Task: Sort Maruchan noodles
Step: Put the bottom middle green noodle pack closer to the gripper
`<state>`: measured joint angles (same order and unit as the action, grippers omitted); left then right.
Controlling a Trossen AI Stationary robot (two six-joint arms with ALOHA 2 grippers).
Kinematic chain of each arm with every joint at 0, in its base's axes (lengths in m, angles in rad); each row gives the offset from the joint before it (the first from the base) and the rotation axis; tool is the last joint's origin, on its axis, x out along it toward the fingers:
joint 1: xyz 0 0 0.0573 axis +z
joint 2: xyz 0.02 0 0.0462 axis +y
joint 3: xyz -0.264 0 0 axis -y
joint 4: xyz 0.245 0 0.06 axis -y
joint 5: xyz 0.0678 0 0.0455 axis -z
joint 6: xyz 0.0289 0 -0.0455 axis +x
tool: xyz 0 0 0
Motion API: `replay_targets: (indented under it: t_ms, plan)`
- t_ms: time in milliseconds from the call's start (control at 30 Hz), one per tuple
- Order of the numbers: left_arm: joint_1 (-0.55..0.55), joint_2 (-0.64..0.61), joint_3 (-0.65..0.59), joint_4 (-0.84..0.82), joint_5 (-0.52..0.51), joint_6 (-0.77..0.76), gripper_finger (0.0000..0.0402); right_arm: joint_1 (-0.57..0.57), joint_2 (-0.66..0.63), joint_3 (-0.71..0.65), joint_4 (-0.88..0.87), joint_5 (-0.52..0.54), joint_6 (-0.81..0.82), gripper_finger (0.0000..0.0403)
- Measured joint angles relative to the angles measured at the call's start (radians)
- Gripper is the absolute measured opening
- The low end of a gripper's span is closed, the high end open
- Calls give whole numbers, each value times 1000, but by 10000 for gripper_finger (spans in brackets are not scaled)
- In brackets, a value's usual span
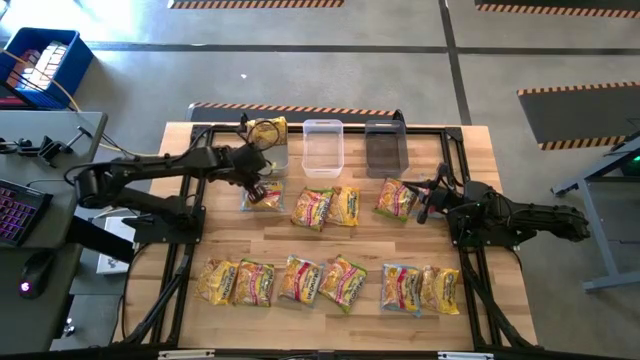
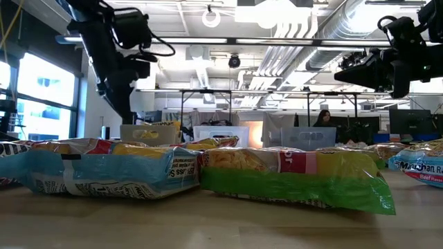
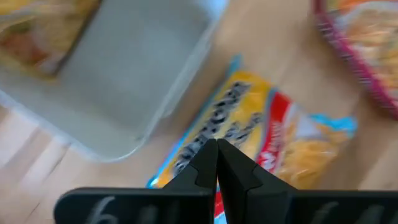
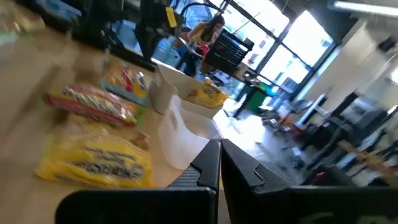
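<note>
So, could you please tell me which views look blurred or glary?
Left wrist view: the yellow-and-red crinkly plastic noodle packet and the clear plastic bin are soft, out of focus. Right wrist view: smeared, windows blown out. Low view: bright windows, dark arms. High view: evenly lit.

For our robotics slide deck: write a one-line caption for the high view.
Both arms hover, left gripper and right gripper shut, over scattered noodle packets before three bins on the table.

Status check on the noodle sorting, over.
Left gripper shut, empty, above blue-edged packet beside left bin. Right gripper shut, empty, next to packet. One packet binned; front row untouched. Nothing blocking.
</note>
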<state>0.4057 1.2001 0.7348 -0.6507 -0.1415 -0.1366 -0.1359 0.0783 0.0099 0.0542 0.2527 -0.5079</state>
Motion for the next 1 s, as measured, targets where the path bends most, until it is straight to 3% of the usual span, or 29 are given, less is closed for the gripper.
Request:
replay_targets:
  t_ms: [300, 500, 733, 1000]
  plan:
    - [-39, -135, -282, 672, 304, -52, 0, 0, 0, 0, 84, -72, 132, 2]
    - [-86, -143, -383, 1048, 368, -97, 0, 0, 0, 0, 223, -100, 263, 2]
    - [-118, -143, -417, 1191, 369, -97, 0, 1, 43, 0, 234, -150, 447, 2]
    - [-143, -142, -418, 1214, 368, -71, 0, 63, 270, 31, 236, -87, 607, 2]
